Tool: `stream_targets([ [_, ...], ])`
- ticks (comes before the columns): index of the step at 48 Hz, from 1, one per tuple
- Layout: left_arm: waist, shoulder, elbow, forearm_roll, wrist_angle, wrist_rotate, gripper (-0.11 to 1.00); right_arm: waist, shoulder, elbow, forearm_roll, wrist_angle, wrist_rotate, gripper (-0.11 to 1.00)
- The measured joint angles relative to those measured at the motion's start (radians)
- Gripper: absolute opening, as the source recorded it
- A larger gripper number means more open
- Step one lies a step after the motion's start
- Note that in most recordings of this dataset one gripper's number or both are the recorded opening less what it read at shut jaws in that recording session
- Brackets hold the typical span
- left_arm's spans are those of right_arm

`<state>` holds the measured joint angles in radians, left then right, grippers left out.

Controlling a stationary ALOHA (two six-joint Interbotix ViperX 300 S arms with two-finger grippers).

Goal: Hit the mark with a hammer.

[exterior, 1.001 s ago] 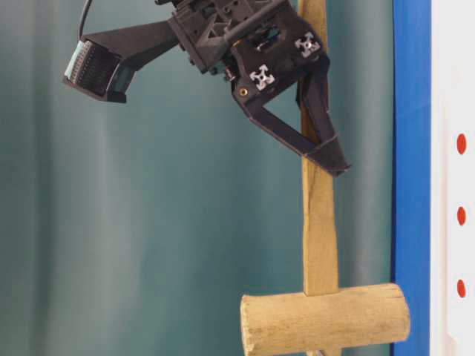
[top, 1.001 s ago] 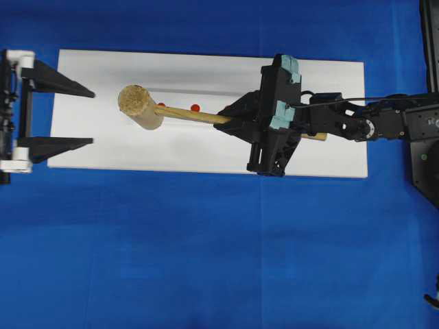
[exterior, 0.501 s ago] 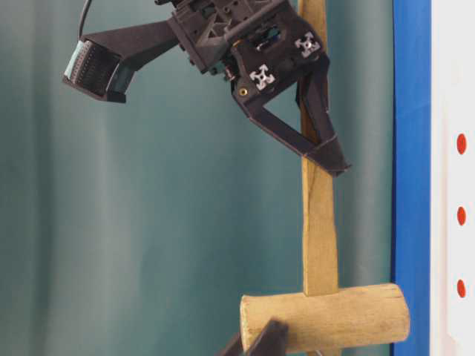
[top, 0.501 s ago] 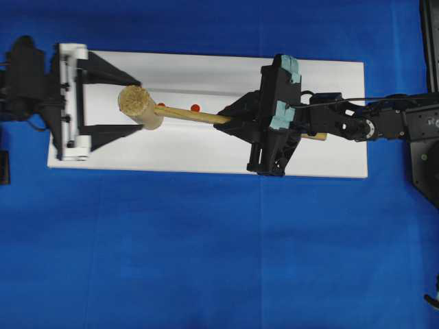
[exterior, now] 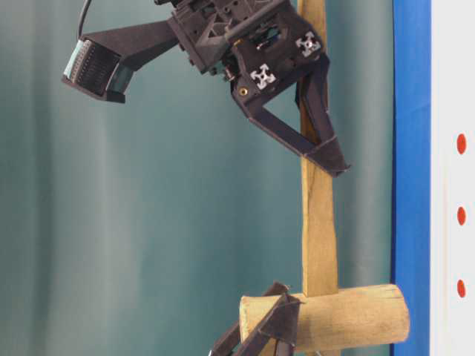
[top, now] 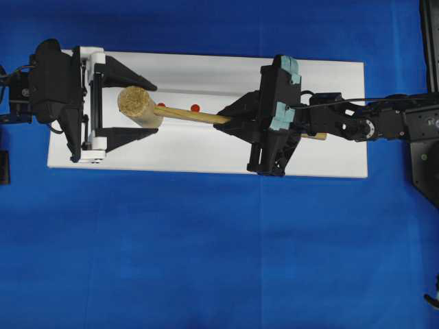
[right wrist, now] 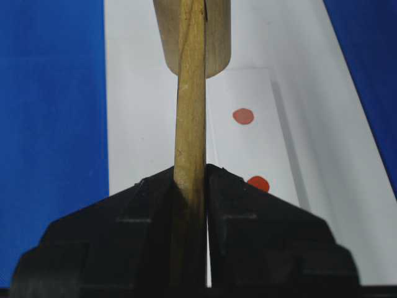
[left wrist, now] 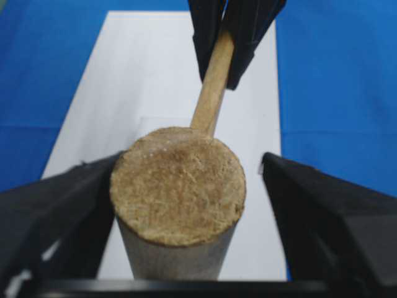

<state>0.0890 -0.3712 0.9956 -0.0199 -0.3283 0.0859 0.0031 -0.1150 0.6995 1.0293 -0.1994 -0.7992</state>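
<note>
The hammer, a light wooden mallet, hangs above the white board. Its thick head is at the left and its slim handle runs right. My right gripper is shut on the handle, the jaws pinching it. My left gripper is open and straddles the head. One finger lies against the head's side and the other stands apart from it. Three red marks dot the board; two of them show beside the handle.
The white board lies on a blue cloth. My right arm reaches in from the right edge, its wrist camera sticking out above the handle. A raised strip runs along the board.
My left gripper has come in from the left edge over the board, and its fingers now flank the hammer head, slightly narrower than before. The right gripper and hammer have not moved.
</note>
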Motion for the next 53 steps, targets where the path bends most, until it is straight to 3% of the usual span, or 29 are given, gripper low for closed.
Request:
stream_targets([
  [5,0.002,0.005,-0.003,-0.002,0.003,0.002,0.46,0.003,0.000,0.000,0.000,0.000,0.002,0.03],
  [6,0.002,0.006,-0.005,-0.002,0.005,0.002,0.45,0.005,0.000,0.000,-0.002,0.000,0.000,0.03],
  [38,0.000,0.006,-0.005,-0.002,0.006,0.002,0.46,0.003,-0.005,-0.002,-0.002,0.021,0.000,0.05],
  [43,0.000,0.006,-0.005,0.000,0.006,0.002,0.46,0.002,-0.008,-0.003,-0.002,0.020,0.002,0.26],
  [53,0.000,0.006,-0.005,-0.002,0.014,-0.005,0.46,0.005,-0.014,-0.005,-0.002,0.009,0.000,0.86],
])
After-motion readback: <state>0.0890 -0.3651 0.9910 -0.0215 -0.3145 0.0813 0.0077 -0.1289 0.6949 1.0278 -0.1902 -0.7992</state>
